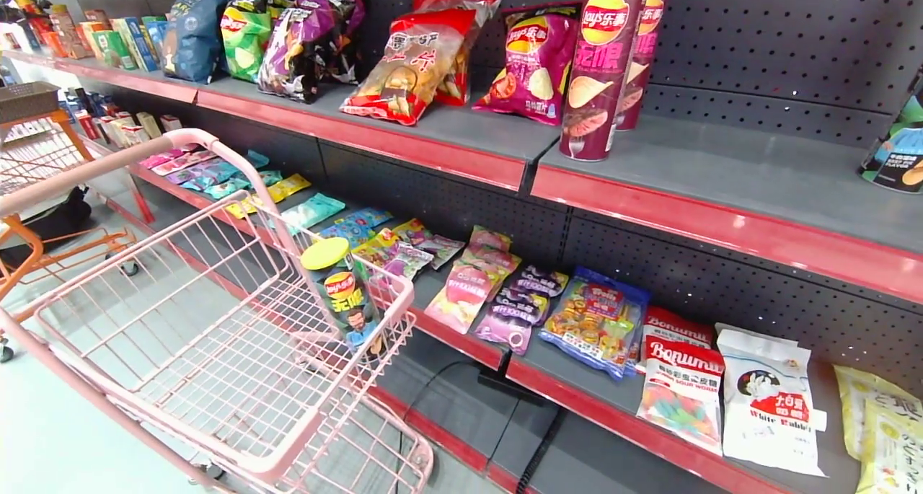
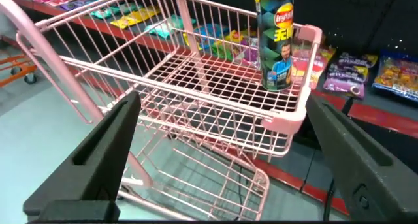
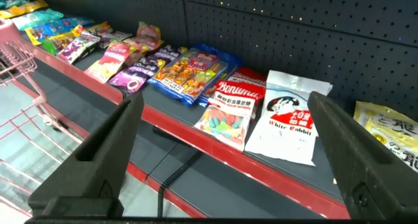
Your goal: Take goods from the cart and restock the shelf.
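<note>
Pink wire cart (image 1: 277, 469) holds one upright yellow-lidded crisp tube (image 1: 345, 299) in its far right corner; left fingers (image 2: 98, 159) gape wide, right fingers (image 3: 98, 159) likewise before sweet packets (image 1: 595, 321) on grey shelf (image 1: 562, 382).

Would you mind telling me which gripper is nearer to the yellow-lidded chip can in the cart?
Left. The left gripper faces the pink cart, with the chip can standing ahead of it; the right gripper is at the candy bags on the lower shelf.

A pink wire cart (image 1: 86, 175), a yellow-lidded dark can (image 1: 345, 299), two magenta cans (image 1: 602, 68) and grey shelves (image 1: 721, 169) edged in red before black dotted panels (image 1: 793, 40) were seen.
</note>
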Controlling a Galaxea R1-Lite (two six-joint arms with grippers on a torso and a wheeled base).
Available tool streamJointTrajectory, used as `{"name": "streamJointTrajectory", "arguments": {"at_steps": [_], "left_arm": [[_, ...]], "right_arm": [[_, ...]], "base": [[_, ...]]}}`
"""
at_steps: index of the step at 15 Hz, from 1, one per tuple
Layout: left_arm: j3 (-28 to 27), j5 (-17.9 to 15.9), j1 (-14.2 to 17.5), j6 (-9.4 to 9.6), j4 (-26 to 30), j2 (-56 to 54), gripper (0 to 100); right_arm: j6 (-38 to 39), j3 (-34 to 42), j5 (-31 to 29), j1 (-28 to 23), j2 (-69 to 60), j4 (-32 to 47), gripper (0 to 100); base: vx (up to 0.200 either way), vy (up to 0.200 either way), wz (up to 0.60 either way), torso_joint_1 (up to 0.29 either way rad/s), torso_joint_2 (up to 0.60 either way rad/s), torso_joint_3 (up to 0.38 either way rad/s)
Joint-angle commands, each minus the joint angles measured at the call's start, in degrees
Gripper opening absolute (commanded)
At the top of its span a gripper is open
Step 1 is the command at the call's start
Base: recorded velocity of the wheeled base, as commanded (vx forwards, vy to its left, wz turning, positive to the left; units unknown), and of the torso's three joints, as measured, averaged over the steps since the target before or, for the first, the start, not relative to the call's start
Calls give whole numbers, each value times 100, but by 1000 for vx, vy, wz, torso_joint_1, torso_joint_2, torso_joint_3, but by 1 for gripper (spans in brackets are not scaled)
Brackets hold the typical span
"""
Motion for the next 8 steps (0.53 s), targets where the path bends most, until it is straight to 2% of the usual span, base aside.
{"name": "streamJointTrajectory", "arguments": {"at_steps": [1, 2, 3, 4, 5, 6, 7, 8], "left_arm": [[0, -2, -2, 1, -7, 6, 100], [-343, -37, -20, -51, -51, 120, 100], [-949, 33, -116, -148, -51, 595, 100], [-2399, 288, -195, -798, -42, 2264, 100], [-3428, 446, -204, -1018, -69, 3486, 100], [-3568, 437, -204, -1027, -104, 3890, 100], [-3366, 341, -204, -1071, -701, 4884, 100], [-2927, 200, -195, -1053, -1492, 5569, 100]], "right_arm": [[-2, 1, 1, -3, 8, -2, 100], [-2, 1, 1, -3, 8, -2, 100], [7, 1, 1, -3, 8, -2, 100], [-2, 1, 1, -3, 8, -2, 100], [-2, 1, 1, -3, 8, -2, 100], [-2, 1, 1, -3, 8, -2, 100], [-2, 1, -8, -3, 8, -2, 100], [-2, 1, 1, -3, 8, -2, 100]], "base": [[0, 0, 0, -27, 119, 90], [0, 0, 0, -12, 76, 56], [0, 0, 0, 0, 0, 0], [0, 0, 0, 0, 0, 0], [0, 0, 0, 0, 0, 0], [0, 0, 0, 0, 0, 0], [0, 0, 0, 0, 0, 0], [0, 0, 0, 0, 0, 0]]}}
